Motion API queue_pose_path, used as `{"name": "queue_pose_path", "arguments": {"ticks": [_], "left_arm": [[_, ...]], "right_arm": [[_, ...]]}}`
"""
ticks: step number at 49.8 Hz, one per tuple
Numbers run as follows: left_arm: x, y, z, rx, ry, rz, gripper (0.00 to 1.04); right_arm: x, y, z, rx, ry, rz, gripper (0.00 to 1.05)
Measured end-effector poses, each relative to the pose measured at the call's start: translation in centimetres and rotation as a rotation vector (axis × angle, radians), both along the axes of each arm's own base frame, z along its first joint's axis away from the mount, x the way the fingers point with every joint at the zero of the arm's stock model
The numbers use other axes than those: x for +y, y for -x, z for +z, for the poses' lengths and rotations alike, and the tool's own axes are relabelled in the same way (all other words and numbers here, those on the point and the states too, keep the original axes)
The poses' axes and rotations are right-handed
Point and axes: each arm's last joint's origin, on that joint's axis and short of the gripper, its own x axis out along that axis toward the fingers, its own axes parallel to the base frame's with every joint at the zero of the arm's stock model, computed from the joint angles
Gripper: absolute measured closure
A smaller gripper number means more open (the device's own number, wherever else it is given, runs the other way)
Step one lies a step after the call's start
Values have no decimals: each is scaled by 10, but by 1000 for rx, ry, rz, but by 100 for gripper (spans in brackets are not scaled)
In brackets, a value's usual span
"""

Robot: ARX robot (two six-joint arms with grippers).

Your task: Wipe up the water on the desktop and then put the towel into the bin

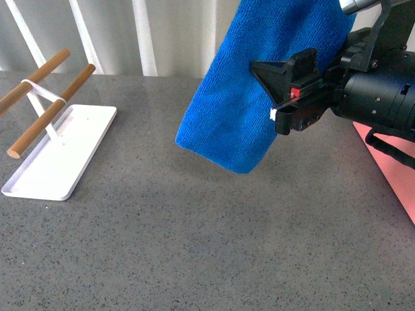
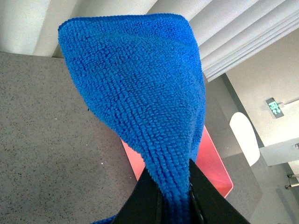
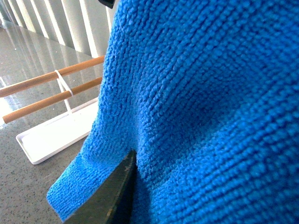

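The blue towel (image 1: 259, 84) hangs in the air above the grey speckled desktop (image 1: 194, 246), its lower edge clear of the surface. My left gripper (image 2: 175, 198) is shut on a bunched fold of the towel (image 2: 140, 93); it does not show in the front view. My right gripper (image 1: 277, 94) is open, its black fingers against the towel's right side. In the right wrist view the towel (image 3: 210, 107) fills the picture, with one dark finger (image 3: 117, 191) against it. The salmon-pink bin (image 1: 389, 168) lies at the right edge, below the right arm, and shows in the left wrist view (image 2: 212, 163). I see no water.
A flat white tray (image 1: 58, 155) with two wooden rods (image 1: 55, 107) stands at the left of the desktop, also in the right wrist view (image 3: 51, 135). White vertical slats line the back edge.
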Motion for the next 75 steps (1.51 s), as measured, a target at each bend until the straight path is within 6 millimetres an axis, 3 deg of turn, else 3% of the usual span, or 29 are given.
{"name": "queue_pose_path", "arguments": {"ticks": [8, 12, 31, 50, 59, 75], "left_arm": [[-1, 1, 0, 1, -1, -2, 100], [-1, 1, 0, 4, -4, -1, 100], [4, -1, -1, -5, -30, 15, 99], [23, -9, -9, -6, -89, 54, 44], [58, -25, -12, -37, -184, 90, 5], [125, -55, -32, -80, -310, 126, 7]], "right_arm": [[-3, -1, 2, 0, -18, -10, 92], [-5, 0, 4, -7, -22, -13, 101], [-14, 3, 6, -20, -14, -19, 101], [-21, 3, 11, -25, -14, -39, 101], [-26, 3, 17, -37, -18, -53, 101], [-37, 4, 24, -49, -20, -78, 101]]}}
